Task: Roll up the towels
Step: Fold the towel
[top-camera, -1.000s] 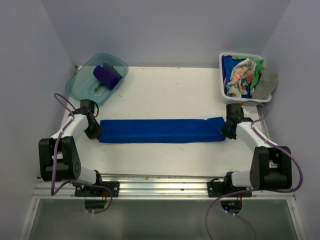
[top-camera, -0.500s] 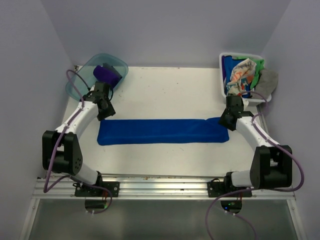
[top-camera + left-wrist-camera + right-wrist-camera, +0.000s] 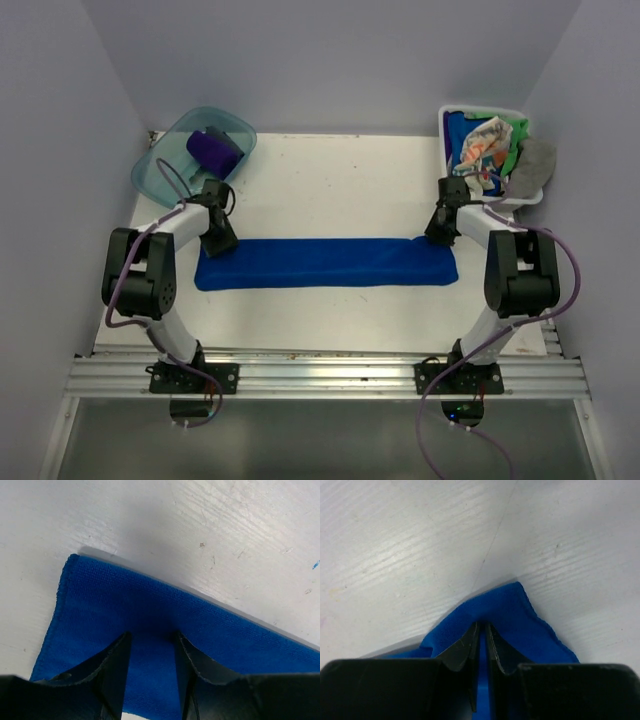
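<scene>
A royal blue towel lies folded into a long flat strip across the white table. My left gripper stands over the strip's far left corner. In the left wrist view that gripper is open, its tips resting on the flat blue cloth. My right gripper is at the far right corner. The right wrist view shows it shut and empty, just over the blue towel. A rolled purple towel lies in the teal tub.
At the back right a white basket holds a cream towel with teal lettering, a green one and a grey one hanging over its rim. Side walls stand close to both arms.
Both grippers left the towel's short ends and moved to its far corners. The left one opened on the way, and the right one has stayed shut.
</scene>
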